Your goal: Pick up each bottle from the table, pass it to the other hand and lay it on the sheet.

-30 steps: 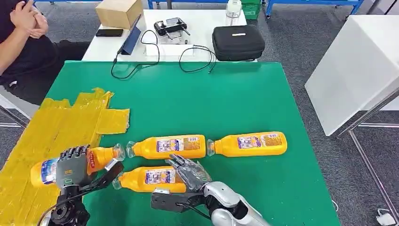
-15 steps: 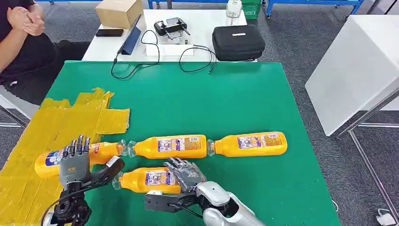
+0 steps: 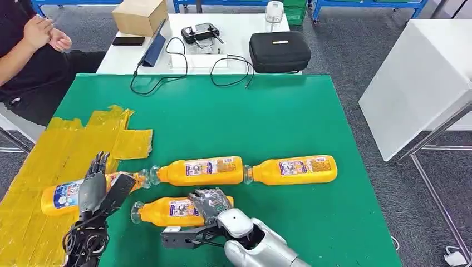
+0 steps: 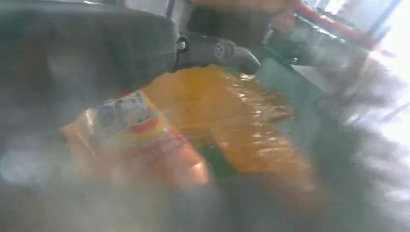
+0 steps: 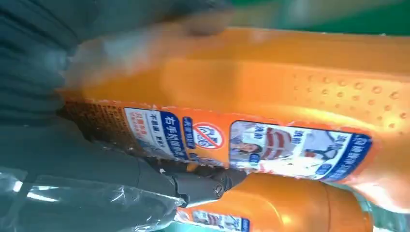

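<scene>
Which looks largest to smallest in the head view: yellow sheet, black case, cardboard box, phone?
1. Yellow sheet, by far the largest.
2. Black case.
3. Cardboard box, partly cut off by the frame edge, so unsure.
4. Phone, smallest.
The last three lie farther from the camera.

Left wrist view is badly blurred — the left hand [image 4: 87, 53] is a dark smear, its fingers unreadable against the orange bottle [image 4: 140, 140] just beneath. Head view: the right hand [image 3: 211, 203] covers the base of the near bottle [image 3: 167, 212]; grip cannot be told. Right wrist view crops that bottle at both ends.
</scene>
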`<action>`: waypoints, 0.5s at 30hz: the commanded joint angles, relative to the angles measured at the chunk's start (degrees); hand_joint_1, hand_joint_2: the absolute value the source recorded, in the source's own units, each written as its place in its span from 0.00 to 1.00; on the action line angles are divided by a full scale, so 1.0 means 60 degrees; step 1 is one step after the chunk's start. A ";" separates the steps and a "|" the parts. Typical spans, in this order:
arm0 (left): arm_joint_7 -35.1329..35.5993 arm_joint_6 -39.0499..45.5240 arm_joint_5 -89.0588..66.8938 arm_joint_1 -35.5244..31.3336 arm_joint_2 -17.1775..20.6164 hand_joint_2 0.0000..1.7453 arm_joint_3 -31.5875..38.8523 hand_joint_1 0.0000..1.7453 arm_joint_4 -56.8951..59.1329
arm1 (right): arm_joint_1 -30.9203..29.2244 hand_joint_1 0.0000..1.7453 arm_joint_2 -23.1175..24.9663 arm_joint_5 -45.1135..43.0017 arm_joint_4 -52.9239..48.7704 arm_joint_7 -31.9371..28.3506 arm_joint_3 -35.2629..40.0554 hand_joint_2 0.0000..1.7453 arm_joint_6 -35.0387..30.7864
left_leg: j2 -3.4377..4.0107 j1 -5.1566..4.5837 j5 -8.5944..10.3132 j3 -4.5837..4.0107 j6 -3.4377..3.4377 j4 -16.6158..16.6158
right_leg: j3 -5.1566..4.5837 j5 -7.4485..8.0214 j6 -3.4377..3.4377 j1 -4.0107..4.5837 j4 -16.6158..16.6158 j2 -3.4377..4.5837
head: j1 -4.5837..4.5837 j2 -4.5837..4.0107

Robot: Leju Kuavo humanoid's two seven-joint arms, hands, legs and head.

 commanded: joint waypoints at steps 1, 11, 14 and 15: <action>-0.0546 -0.1351 0.3558 0.0308 -0.0982 0.00 0.1201 0.00 -0.1369 | 0.0218 1.00 -0.0338 -0.0408 0.0711 -0.0008 0.0015 1.00 -0.0122 | -0.0020 0.0011 0.0009 0.0011 -0.0002 -0.0005 | -0.0003 0.0009 -0.0006 0.0012 -0.0015 -0.0025 | 0.0000 0.0000; -0.0855 -0.3789 0.7993 0.1534 -0.1166 1.00 0.0679 0.00 -0.2948 | 0.2122 1.00 -0.1829 -0.3682 -0.4866 -0.2420 -0.2041 1.00 -0.2637 | -0.0028 0.0012 -0.0014 0.0001 -0.0004 0.0007 | 0.0034 -0.0009 -0.0003 0.0013 -0.0011 -0.0032 | 0.0000 0.0000; -0.0724 -0.4537 0.8940 0.1922 -0.1236 1.00 0.0605 0.00 -0.3171 | 0.2637 1.00 -0.2063 -0.4011 -0.5892 -0.2884 -0.2375 1.00 -0.3093 | -0.0030 -0.0001 -0.0007 -0.0041 0.0004 0.0013 | -0.0002 0.0002 -0.0021 0.0004 0.0001 -0.0027 | 0.0004 0.0000; -0.0721 -0.4545 0.8937 0.1963 -0.1240 1.00 0.0592 0.00 -0.3200 | 0.2666 1.00 -0.2082 -0.4004 -0.5958 -0.2869 -0.2387 1.00 -0.3098 | -0.0032 0.0002 -0.0019 -0.0041 0.0003 0.0016 | 0.0001 -0.0007 -0.0023 0.0008 -0.0002 -0.0031 | -0.0004 0.0000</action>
